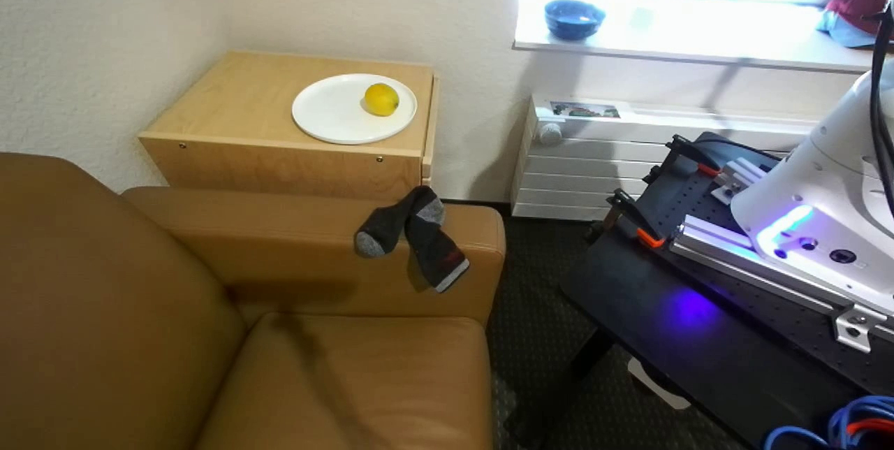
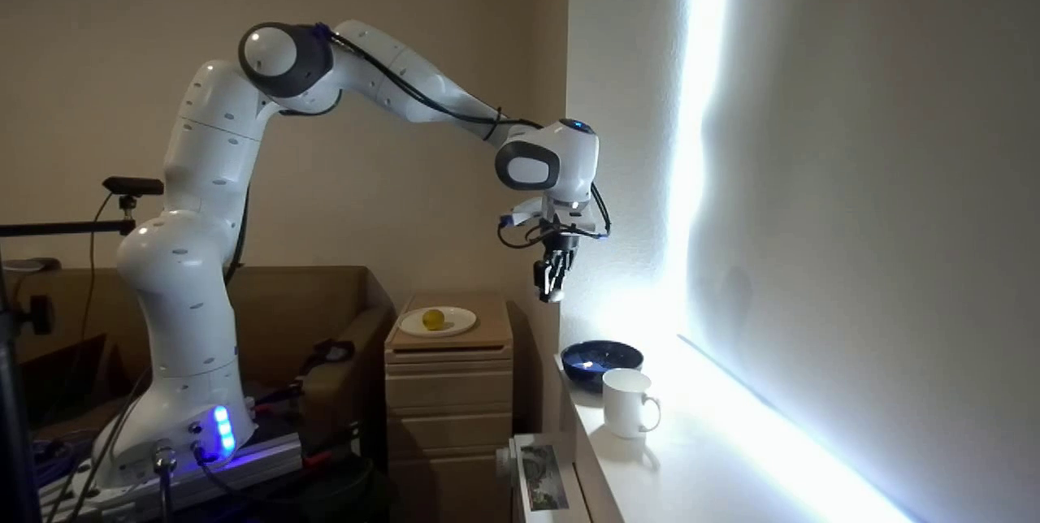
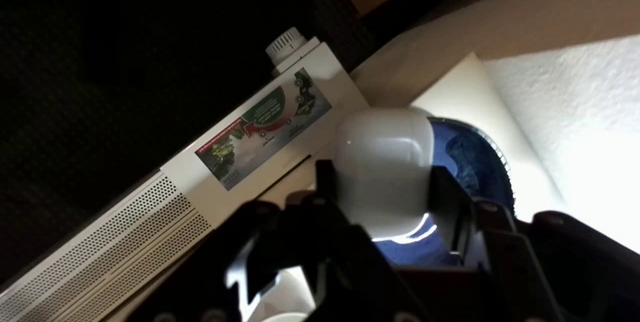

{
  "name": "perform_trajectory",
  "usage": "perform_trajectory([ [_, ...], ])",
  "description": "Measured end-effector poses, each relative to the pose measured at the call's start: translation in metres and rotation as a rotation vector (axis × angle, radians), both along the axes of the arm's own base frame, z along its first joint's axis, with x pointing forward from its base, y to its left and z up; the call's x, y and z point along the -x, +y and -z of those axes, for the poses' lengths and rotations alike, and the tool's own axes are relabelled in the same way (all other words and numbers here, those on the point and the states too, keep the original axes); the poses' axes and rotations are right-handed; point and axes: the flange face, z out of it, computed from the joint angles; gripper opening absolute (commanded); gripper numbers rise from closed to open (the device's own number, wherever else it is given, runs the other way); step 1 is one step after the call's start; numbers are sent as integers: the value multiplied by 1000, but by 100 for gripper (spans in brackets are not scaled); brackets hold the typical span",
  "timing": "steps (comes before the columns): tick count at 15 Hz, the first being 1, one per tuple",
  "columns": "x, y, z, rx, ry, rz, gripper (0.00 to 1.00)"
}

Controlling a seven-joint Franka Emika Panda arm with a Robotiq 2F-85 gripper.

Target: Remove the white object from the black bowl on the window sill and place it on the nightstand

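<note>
Item 1. Gripper (image 3: 384, 179), mine, one; clasping the white object (image 3: 384, 159), fingers (image 3: 445, 189) at its 9 and 3 o'clock in the wrist view.

Item 2. White object, one; smooth, rounded, blurred at close range; held in mid-air, out of the black bowl (image 2: 585, 377).

Item 3. Black bowl, one, on the window sill (image 2: 715, 458); below my gripper and apart, toward 5 o'clock in an exterior view. White mug (image 2: 624, 408) near it, at its own 5 o'clock.

Item 4. Nightstand (image 1: 244, 97), one; toward 8 o'clock from the black bowl in an exterior view. Bears a white plate (image 1: 328, 111) with a lemon (image 1: 381, 99) at 2 o'clock; bare wood at the plate's 9 o'clock.

Handling. I judge the carry to be the step in hand. I should hold firmly, no harder than needed, since so smooth a thing may slip; travel high; lower slowly over bare wood, away from the lemon; part my fingers only once it rests.
</note>
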Motion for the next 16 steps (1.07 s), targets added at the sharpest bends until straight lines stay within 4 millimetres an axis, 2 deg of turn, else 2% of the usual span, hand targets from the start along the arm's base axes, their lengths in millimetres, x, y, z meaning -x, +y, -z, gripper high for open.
perform_trajectory([
  [2, 10, 16, -10, -4, -24, -51, 49],
  [3, 12, 19, -13, -5, -29, -59, 24],
  [5, 12, 22, -10, -6, -22, -68, 24],
  [6, 6, 29, -3, -5, -7, -90, 24],
  [7, -4, 45, 4, 3, 15, -139, 24],
  [8, -18, 68, 12, 7, 35, -195, 24],
  [10, -46, 128, 22, 21, 63, -324, 24],
  [13, -80, 222, 26, 95, 76, -508, 24],
  [14, -89, 256, 23, 119, 67, -568, 49],
  [16, -103, 309, 16, 154, 30, -661, 49],
])
